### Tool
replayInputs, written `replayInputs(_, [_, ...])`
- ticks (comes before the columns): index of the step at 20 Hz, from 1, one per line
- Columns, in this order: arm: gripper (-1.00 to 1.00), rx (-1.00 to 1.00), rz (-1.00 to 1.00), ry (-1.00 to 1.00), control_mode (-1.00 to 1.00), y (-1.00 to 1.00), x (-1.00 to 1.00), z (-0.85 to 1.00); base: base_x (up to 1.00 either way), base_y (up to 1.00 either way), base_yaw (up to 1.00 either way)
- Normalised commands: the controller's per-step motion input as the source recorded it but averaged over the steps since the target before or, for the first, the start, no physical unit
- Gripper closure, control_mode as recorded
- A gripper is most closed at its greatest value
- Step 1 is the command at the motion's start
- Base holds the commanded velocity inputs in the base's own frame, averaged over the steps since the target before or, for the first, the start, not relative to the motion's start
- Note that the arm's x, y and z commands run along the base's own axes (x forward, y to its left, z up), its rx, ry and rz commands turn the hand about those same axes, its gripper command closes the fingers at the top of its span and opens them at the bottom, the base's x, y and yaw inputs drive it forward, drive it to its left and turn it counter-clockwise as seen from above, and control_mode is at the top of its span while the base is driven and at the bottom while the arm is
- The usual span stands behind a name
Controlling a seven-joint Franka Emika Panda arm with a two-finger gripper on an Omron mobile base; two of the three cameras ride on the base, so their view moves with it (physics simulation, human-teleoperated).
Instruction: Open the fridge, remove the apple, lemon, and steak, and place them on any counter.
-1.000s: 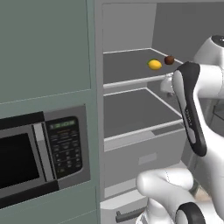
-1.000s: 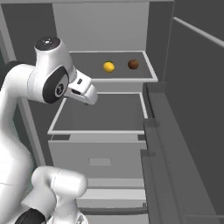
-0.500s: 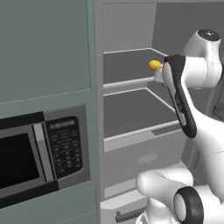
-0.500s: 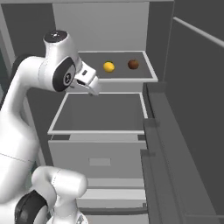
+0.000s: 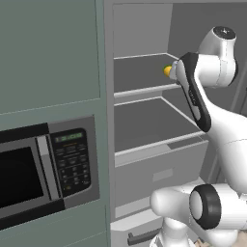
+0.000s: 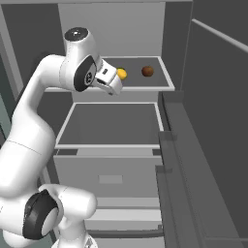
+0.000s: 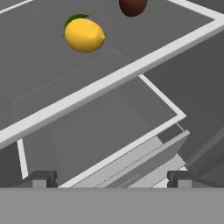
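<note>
Now the arm reaches up and forward into the open fridge, its upper link rising from the base and the wrist bent over so the hand points down at the front edge of the upper shelf. In the hand view the claw has its two dark fingertips set wide apart with nothing between them. It hovers above the shelf's white rim, short of the fruit and touching neither piece.

The lemon lies on the upper shelf with a green leaf behind it; the apple sits beside it on the same shelf, a little apart. In the left base view the lemon peeks out just behind the forearm. Below are a second shelf and a closed drawer. The microwave sits in the grey-green cabinet left of the fridge.

Compared with a second ago, the elbow has lifted and the hand has moved up and in toward the upper shelf, now overlapping the lemon in the right base view. The fruit has not moved, and the claw has stayed spread.
</note>
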Motion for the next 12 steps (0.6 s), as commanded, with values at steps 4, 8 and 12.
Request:
replayInputs(4, [-1.00, -0.10, -0.02, -0.12, -1.00, -0.07, 0.51, -0.02, 0.00, 0.00, 0.00])
replayInputs(8, [-1.00, -0.01, 0.00, -0.07, -1.00, -0.01, 0.39, 0.00, 0.00, 0.00, 0.00])
replayInputs(12, [-1.00, 0.00, 0.00, 0.00, -1.00, -0.09, 0.32, 0.10, 0.00, 0.00, 0.00])
